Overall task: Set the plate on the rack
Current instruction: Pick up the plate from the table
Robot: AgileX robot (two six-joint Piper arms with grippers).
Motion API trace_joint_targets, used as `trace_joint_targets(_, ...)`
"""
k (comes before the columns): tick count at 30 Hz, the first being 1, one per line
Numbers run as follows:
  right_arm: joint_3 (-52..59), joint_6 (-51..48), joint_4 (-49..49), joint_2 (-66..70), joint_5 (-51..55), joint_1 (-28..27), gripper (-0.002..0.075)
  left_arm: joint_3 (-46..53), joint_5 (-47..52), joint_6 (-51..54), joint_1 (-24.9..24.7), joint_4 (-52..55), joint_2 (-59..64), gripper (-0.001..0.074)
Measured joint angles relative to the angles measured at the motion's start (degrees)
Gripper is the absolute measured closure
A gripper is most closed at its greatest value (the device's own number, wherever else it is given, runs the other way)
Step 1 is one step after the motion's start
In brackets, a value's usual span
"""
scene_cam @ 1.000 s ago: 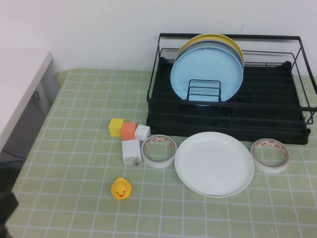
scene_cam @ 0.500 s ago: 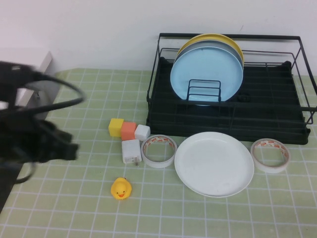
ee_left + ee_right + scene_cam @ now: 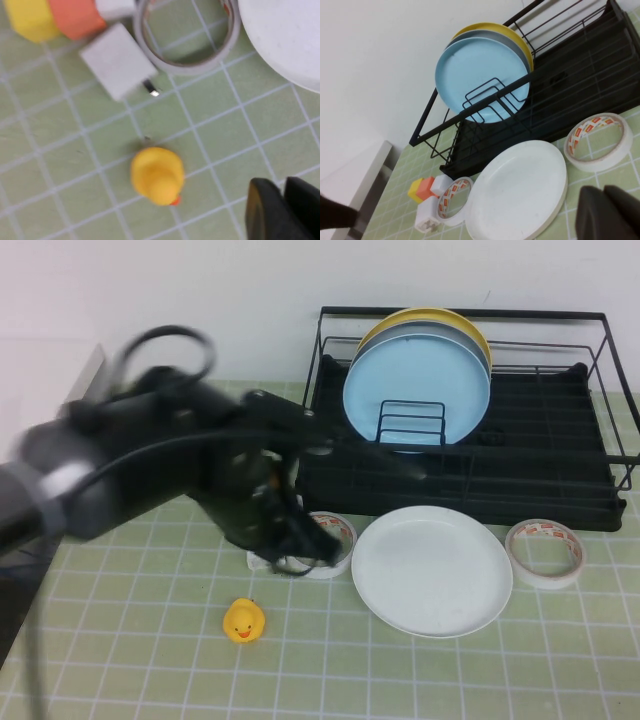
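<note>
The white plate [image 3: 432,570] lies flat on the green tiled table just in front of the black wire rack [image 3: 460,312]. It also shows in the right wrist view [image 3: 517,192], and its edge shows in the left wrist view [image 3: 285,35]. My left arm reaches in blurred from the left. The left gripper [image 3: 290,555] is above the small objects to the left of the plate, and its fingers [image 3: 282,187] are just opening and empty near the duck. My right gripper [image 3: 612,215] is out of the high view, shut and empty, on the near side of the plate.
A light blue plate [image 3: 415,380] and a yellow plate [image 3: 430,315] stand in the rack. A yellow duck [image 3: 244,620], a white charger [image 3: 117,62], coloured cubes [image 3: 75,17] and a tape roll [image 3: 340,540] lie left of the plate. Another tape roll [image 3: 572,562] lies to its right.
My left arm has swung in from the left edge to above the cubes and charger. The plate and other objects have not moved.
</note>
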Motion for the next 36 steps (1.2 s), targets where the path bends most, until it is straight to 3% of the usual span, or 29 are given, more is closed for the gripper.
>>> trace_joint_targets(2,0.0,-0.2,0.0,0.0,0.0,0.0,0.0717,-4.3,3.0,-0.6,-0.1,-2.0,4.6,0.0654)
trace_joint_targets(8,0.0,-0.8,0.5,0.0,0.0,0.0,0.0717,-16.0,10.1,-3.1,-0.1,-8.2,16.2,0.0385)
trace_joint_targets(12,0.0,-1.1,0.7,0.0,0.0,0.0,0.0717,-20.9,8.7,-5.2,-0.1,-12.6,22.2,0.0328)
trace_joint_targets(33,0.0,-1.3,1.0,0.0,0.4,0.0,0.0717,-23.3,-3.9,-12.4,-0.1,-16.3,35.5,0.0425)
trace_joint_targets(36,0.0,-1.3,1.0,0.0,0.5,0.0,0.0717,-23.4,-4.1,-12.4,-0.1,-16.4,35.5,0.0471)
